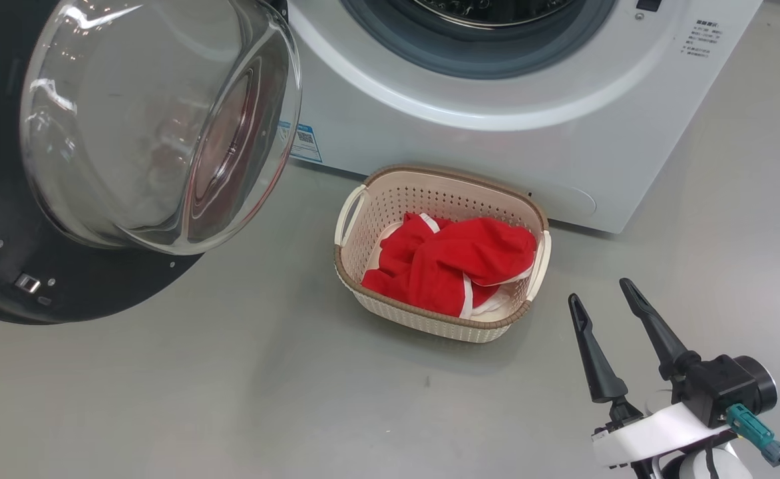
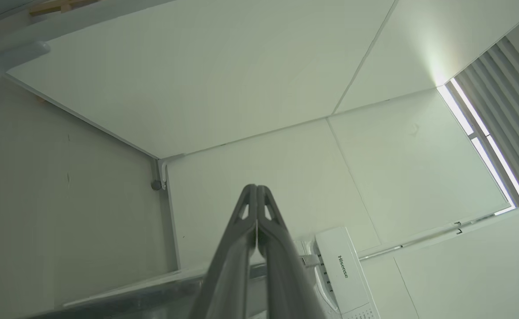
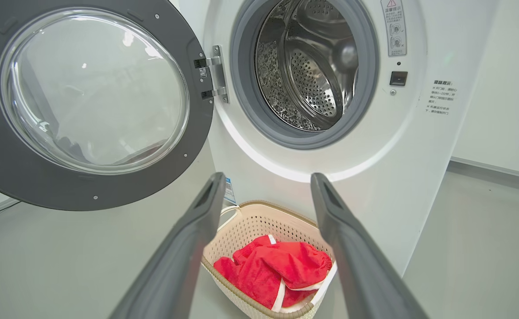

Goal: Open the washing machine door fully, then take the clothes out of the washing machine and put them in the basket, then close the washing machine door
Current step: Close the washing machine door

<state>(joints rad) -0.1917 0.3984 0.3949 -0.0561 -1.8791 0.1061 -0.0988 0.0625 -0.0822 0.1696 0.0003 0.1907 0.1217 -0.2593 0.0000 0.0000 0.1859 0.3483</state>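
Note:
The washing machine [image 1: 496,133] [image 3: 374,146] stands with its round door [image 1: 130,133] [image 3: 91,93] swung wide to the left. Its steel drum [image 3: 312,66] looks bare of fabric. The red clothes [image 1: 453,263] [image 3: 277,272] with white trim lie in the cream basket [image 1: 353,266] [image 3: 250,221] on the floor before the machine. My right gripper [image 1: 603,296] [image 3: 266,181] hovers open and holds nothing, to the right of the basket. My left gripper [image 2: 256,188] is shut with nothing between its fingers and points about level at a white wall.
Grey floor [image 1: 230,399] spreads around the basket. The open door overhangs the floor at the left. A white wall [image 3: 503,110] stands to the right of the machine. A white air-conditioner unit [image 2: 343,270] and a louvred panel [image 2: 503,119] show near the ceiling.

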